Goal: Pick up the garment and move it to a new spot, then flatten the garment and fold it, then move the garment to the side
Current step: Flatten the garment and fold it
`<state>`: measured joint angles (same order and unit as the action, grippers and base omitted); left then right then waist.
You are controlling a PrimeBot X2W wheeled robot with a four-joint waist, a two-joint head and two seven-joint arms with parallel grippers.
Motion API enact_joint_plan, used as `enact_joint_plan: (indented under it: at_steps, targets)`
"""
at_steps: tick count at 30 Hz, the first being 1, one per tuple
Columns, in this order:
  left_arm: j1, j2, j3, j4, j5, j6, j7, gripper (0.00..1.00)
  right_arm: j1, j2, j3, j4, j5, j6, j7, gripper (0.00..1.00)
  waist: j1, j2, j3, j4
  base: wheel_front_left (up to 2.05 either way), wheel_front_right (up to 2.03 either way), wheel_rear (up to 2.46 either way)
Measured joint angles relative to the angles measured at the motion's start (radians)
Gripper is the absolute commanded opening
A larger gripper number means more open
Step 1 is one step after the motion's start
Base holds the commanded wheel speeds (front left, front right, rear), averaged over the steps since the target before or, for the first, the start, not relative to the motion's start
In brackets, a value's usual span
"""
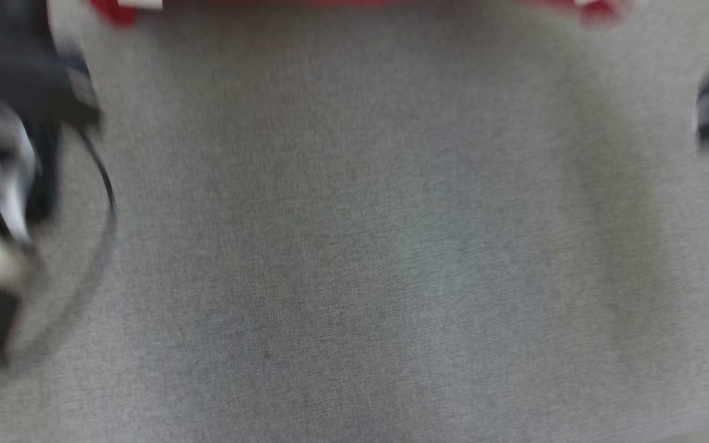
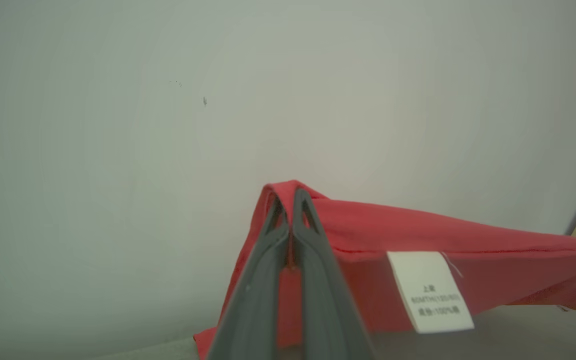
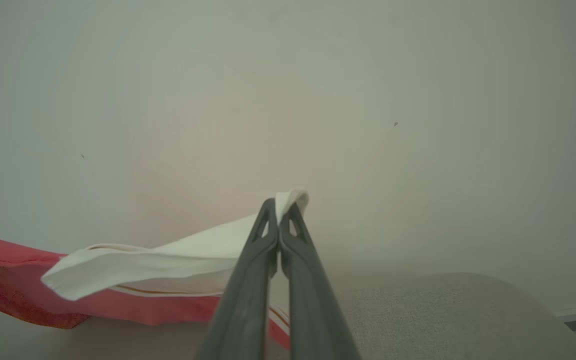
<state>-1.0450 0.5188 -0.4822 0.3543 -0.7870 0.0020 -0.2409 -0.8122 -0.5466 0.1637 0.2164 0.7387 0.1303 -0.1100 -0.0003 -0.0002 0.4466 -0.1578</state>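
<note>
We've got both corners pinched here: our left gripper (image 2: 292, 197) is clamped tight on a red edge of the garment (image 2: 418, 230), and our right gripper (image 3: 279, 210) is squeezed onto its white trim (image 3: 178, 255), with cloth poking out past both sets of tips. The garment hangs stretched between the two, raised off the grey padded surface (image 1: 354, 246), and in the head view it's just a red strip at the far top edge (image 1: 111, 13). That view is badly blurred, so we can't read the cloth's shape from there. By our reckoning this is the carry-and-spread step, and doing it well means holding both hands level and well apart so the span stays taut, then lowering the hanging hem first so it lays out without bunching. Watch the white care label (image 2: 430, 290) dangling on the near side, as it could fold under. The pale wall (image 2: 168, 100) stands close behind the cloth, so there's little room farther out, and a dark cable (image 1: 105, 184) loops beside our left arm.
</note>
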Motion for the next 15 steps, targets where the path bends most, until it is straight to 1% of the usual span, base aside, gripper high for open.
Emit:
enact_joint_plan:
  at_steps: [2,5,8,10,12,15]
  targets:
    - [0.146,0.004,0.024,-0.104,-0.034,0.051,-0.005,0.00,0.156,0.028,-0.066,-0.087,-0.015,0.000,0.029,0.00,0.0000,0.0000,-0.025,0.000,0.00,0.00,0.00]
    - [0.345,0.007,0.057,-0.244,-0.065,0.124,-0.013,0.00,0.363,0.111,-0.163,-0.211,-0.045,0.000,0.081,0.00,-0.0001,0.0000,-0.058,0.001,0.00,0.00,0.00]
    - [0.522,0.005,0.071,-0.343,-0.067,0.176,-0.016,0.00,0.523,0.193,-0.214,-0.328,-0.069,0.000,0.138,0.00,-0.0001,0.0000,-0.086,0.005,0.00,0.00,0.00]
    - [0.616,0.001,0.073,-0.374,-0.067,0.188,-0.019,0.00,0.613,0.247,-0.239,-0.383,-0.101,0.000,0.160,0.00,-0.0001,-0.0001,-0.102,0.008,0.00,0.00,0.00]
    - [0.690,0.007,0.072,-0.376,-0.053,0.192,-0.021,0.00,0.683,0.297,-0.271,-0.410,-0.116,0.000,0.173,0.00,-0.0001,-0.0001,-0.116,0.012,0.00,0.00,0.00]
    - [0.784,-0.044,0.094,-0.384,-0.067,0.193,-0.021,0.00,0.777,0.342,-0.287,-0.435,-0.145,0.000,0.197,0.00,0.0001,0.0000,-0.138,0.019,0.00,0.00,0.00]
